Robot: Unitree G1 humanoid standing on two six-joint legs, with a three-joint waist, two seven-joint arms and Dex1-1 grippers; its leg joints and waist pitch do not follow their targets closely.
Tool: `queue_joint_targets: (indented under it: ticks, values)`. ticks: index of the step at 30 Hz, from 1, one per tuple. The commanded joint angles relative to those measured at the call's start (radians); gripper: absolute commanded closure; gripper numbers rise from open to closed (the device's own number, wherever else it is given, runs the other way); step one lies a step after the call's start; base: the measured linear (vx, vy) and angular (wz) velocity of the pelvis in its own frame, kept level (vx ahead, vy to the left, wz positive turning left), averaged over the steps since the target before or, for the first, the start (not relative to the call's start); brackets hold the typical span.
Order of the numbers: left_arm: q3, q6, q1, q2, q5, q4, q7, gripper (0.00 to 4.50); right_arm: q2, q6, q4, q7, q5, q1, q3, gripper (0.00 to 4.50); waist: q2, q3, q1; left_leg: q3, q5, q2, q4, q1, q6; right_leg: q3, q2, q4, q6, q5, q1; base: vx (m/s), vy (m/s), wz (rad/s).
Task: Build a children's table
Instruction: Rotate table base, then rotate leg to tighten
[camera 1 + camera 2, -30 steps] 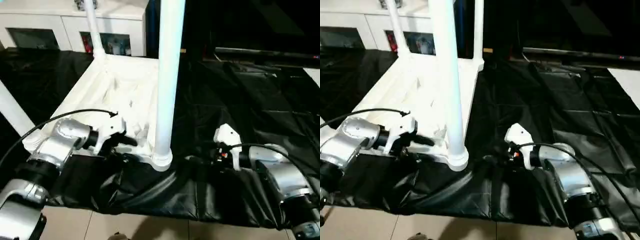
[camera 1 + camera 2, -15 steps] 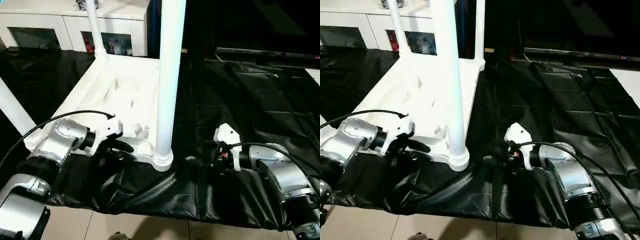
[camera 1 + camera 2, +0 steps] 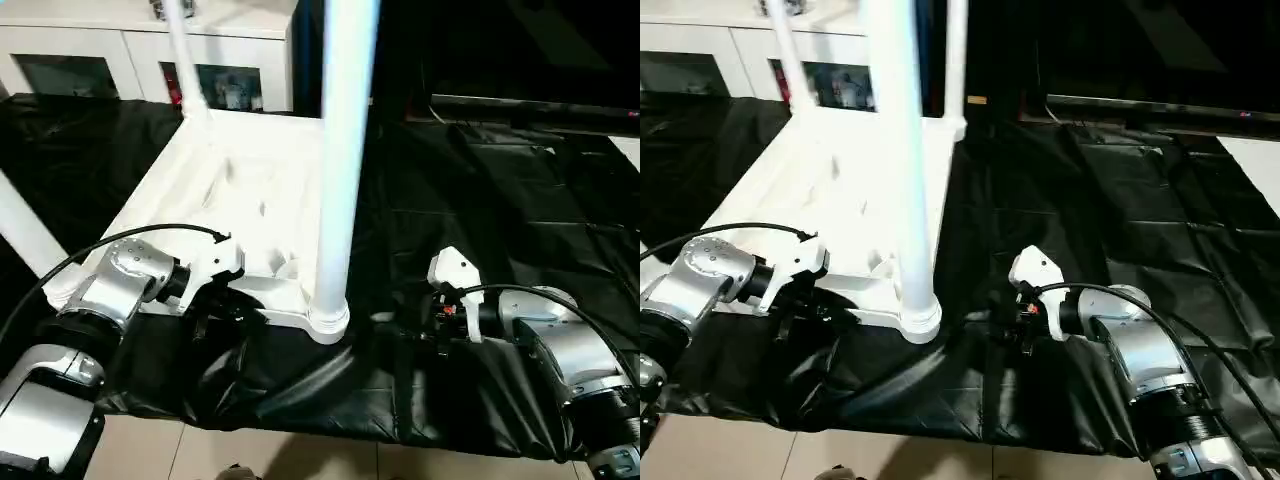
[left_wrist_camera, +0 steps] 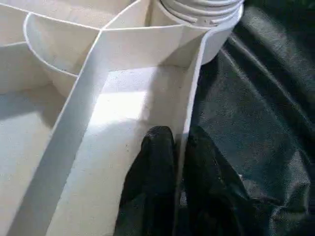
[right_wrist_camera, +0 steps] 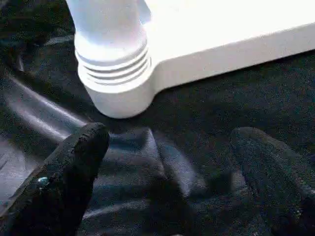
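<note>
Upturned table top point(image 3: 235, 190) on black sheet point(image 3: 480, 200), legs upright.
Left gripper point(image 4: 178, 142) was clamped on the top's near rim wall; right gripper point(image 5: 167, 147) stood wide apart beside the corner socket point(image 5: 115, 73).

White children's table point(image 3: 240, 190) upside down on black sheet, ribbed underside up, legs point(image 3: 340, 160) upright.

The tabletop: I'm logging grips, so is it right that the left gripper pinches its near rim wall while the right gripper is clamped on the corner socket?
Not quite. The left gripper does pinch the tabletop rim wall, but the right gripper is open on the black sheet, short of the corner socket, as the right wrist view shows.
</note>
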Motion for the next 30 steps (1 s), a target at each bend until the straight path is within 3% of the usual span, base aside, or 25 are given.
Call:
queue_joint_targets:
  ticks: [1,5,6,8,9,10,13,15,18,20,25,30]
  values:
    - [0.043,0.027,-0.010,0.002,-0.033,0.006,0.000,4.36,-0.010,0.013,-0.035,0.009,0.010,0.006,0.010,0.00,0.003,-0.070,0.009,0.009,-0.198,-0.014,-0.067,-0.005,0.007,0.038,-0.052,-0.076,-0.198,-0.199,0.067,0.000,0.000,0.00]
    - [0.056,0.059,-0.003,-0.009,-0.051,-0.013,0.006,4.49,-0.002,0.013,-0.040,0.013,0.017,0.006,0.011,0.00,0.004,-0.070,0.007,0.009,-0.193,-0.013,-0.067,-0.004,0.012,0.038,-0.052,-0.076,-0.201,-0.200,0.065,0.000,0.000,0.00]
    - [0.073,0.096,0.020,-0.059,-0.051,-0.063,0.102,4.50,0.030,-0.011,-0.018,-0.013,0.009,-0.011,0.015,0.00,-0.007,-0.069,0.005,0.011,-0.192,-0.013,-0.067,-0.005,0.014,0.039,-0.051,-0.077,-0.199,-0.203,0.066,0.000,0.000,0.00]
    - [0.075,0.107,0.030,-0.084,-0.042,-0.081,0.159,4.50,0.046,-0.024,0.000,-0.032,-0.001,-0.021,0.018,0.00,-0.001,-0.068,0.003,0.010,-0.200,-0.010,-0.067,-0.004,0.011,0.038,-0.056,-0.077,-0.204,-0.218,0.062,0.000,0.000,0.00]
    - [0.070,0.116,0.048,-0.112,-0.027,-0.105,0.211,4.50,0.067,-0.044,0.032,-0.065,-0.014,-0.039,0.017,0.00,-0.014,-0.069,0.002,0.012,-0.196,-0.014,-0.065,-0.003,0.016,0.038,-0.053,-0.081,-0.199,-0.232,0.063,0.000,0.000,0.00]
    - [0.069,0.119,0.052,-0.118,-0.023,-0.110,0.222,4.50,0.071,-0.048,0.038,-0.072,-0.017,-0.043,0.017,0.00,-0.008,-0.070,0.003,0.009,-0.190,-0.009,-0.067,-0.005,0.012,0.039,-0.059,-0.075,-0.202,-0.230,0.064,0.000,0.000,0.00]
    - [0.061,0.111,0.075,-0.136,-0.013,-0.141,0.246,4.50,0.086,-0.064,0.058,-0.094,-0.023,-0.058,0.015,0.00,-0.011,-0.066,-0.003,0.010,-0.182,-0.015,-0.067,-0.006,0.016,0.039,-0.054,-0.083,-0.169,-0.271,0.063,0.000,0.000,0.00]
    - [0.060,0.106,0.087,-0.138,0.011,-0.161,0.277,4.50,0.097,-0.088,0.074,-0.130,-0.037,-0.069,0.011,0.00,-0.017,-0.067,-0.003,0.012,-0.166,-0.016,-0.066,-0.006,0.026,0.040,-0.053,-0.085,-0.154,-0.271,0.061,0.000,0.000,0.00]
    - [0.067,0.131,0.103,-0.139,0.011,-0.192,0.291,4.50,0.108,-0.101,0.097,-0.150,-0.045,-0.084,0.010,0.00,-0.014,-0.067,-0.004,0.011,-0.167,-0.015,-0.067,-0.006,0.024,0.039,-0.053,-0.083,-0.153,-0.279,0.059,0.000,0.000,0.00]
    - [0.071,0.138,0.108,-0.138,0.009,-0.200,0.294,4.03,0.112,-0.113,0.107,-0.156,-0.049,-0.091,0.011,0.00,-0.015,-0.067,-0.005,0.011,-0.170,-0.014,-0.067,-0.005,0.025,0.040,-0.053,-0.082,-0.153,-0.274,0.058,0.000,0.000,0.00]
    - [0.079,0.145,0.126,-0.130,0.005,-0.228,0.303,3.62,0.124,-0.137,0.137,-0.179,-0.053,-0.108,0.009,0.00,-0.012,-0.069,-0.004,0.012,-0.163,-0.015,-0.066,-0.005,0.029,0.040,-0.051,-0.077,-0.176,-0.218,0.058,0.000,0.000,0.00]
    - [0.071,0.161,0.146,-0.111,0.009,-0.250,0.274,3.62,0.129,-0.154,0.159,-0.182,-0.059,-0.115,0.017,0.00,-0.012,-0.067,-0.004,0.011,-0.186,-0.015,-0.069,-0.004,0.024,0.040,-0.052,-0.082,-0.160,-0.262,0.058,0.000,0.000,0.00]
